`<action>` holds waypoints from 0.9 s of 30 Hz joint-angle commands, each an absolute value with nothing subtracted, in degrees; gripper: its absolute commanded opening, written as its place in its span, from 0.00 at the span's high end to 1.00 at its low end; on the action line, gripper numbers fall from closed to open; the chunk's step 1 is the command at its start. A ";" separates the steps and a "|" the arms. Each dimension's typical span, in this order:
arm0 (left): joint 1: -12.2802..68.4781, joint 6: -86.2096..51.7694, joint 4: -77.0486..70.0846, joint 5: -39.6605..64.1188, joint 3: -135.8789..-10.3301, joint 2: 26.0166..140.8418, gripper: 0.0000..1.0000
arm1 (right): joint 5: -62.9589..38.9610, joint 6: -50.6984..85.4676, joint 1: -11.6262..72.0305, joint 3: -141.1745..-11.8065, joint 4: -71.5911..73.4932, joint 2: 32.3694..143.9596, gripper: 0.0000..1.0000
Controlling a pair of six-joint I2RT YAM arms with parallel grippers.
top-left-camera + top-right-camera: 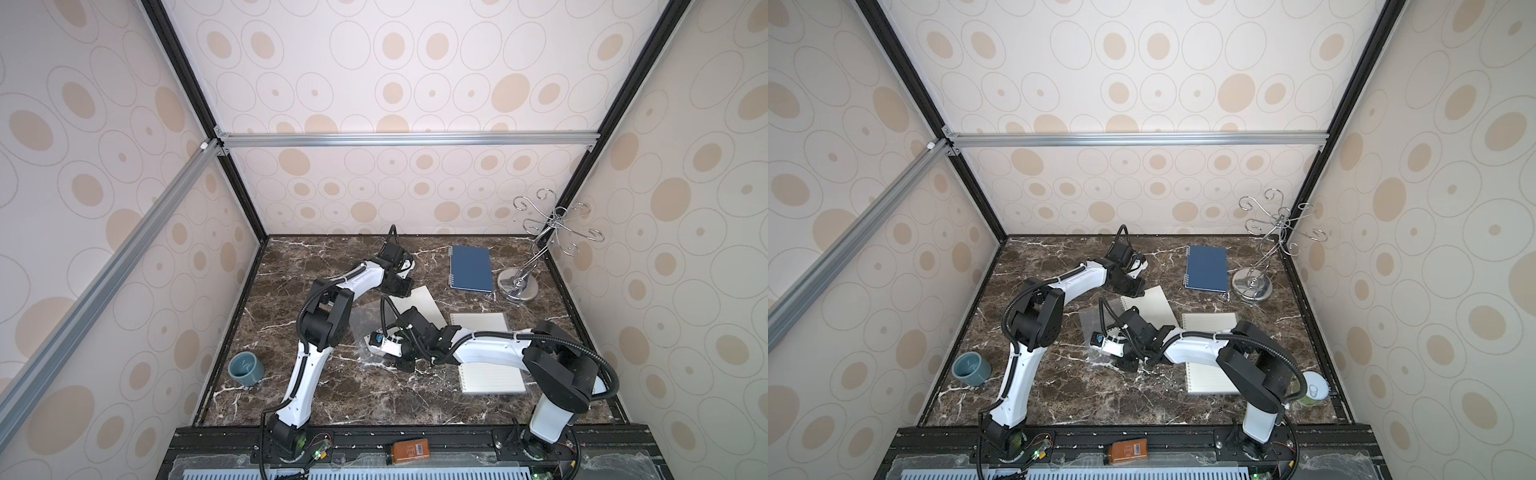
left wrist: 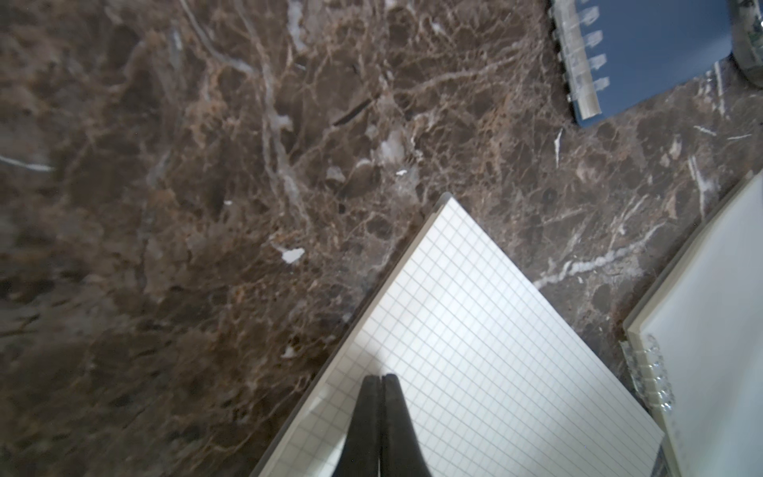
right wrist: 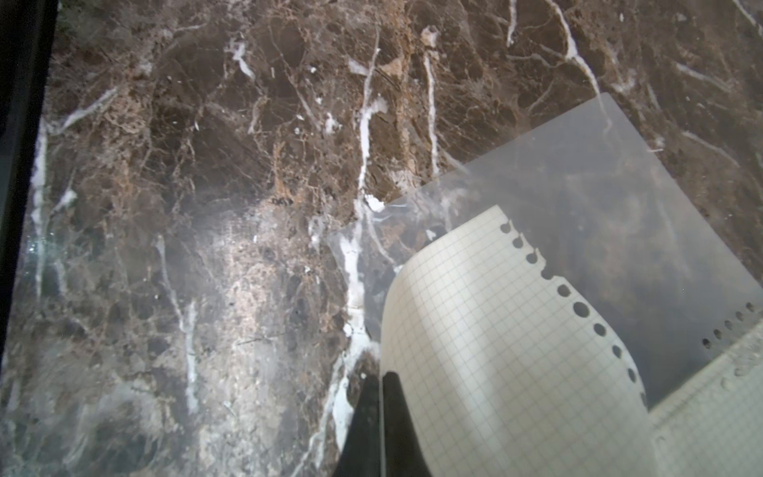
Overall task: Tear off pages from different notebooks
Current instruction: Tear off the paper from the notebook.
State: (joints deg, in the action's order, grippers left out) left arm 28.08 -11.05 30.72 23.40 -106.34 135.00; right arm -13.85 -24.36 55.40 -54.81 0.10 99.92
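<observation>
Right gripper (image 3: 382, 392) pinches a loose grid page (image 3: 495, 330) by its edge; left gripper (image 2: 380, 378) is pressed together.
Left tips rest on the open grid notebook (image 1: 419, 301), mid-frame in both top views; page curls above the clear cover (image 3: 598, 186); blue notebook (image 1: 471, 269) upper right; lined notebook (image 1: 492, 378) lower right.

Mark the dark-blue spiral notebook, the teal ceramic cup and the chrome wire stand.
Dark-blue spiral notebook (image 1: 471, 269) in a top view, cover centre.
Teal ceramic cup (image 1: 250, 376) in a top view, outer wall.
Chrome wire stand (image 1: 519, 289) in a top view, round base.
</observation>
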 commanded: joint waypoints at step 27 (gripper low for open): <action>25.59 -10.72 37.06 14.42 -103.72 144.05 1.00 | -16.64 -11.75 67.74 -46.30 2.17 89.31 1.00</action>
State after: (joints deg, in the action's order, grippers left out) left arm 27.31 -11.11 28.47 22.63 -107.20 136.18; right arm -14.17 -13.43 66.17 -47.07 1.74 91.55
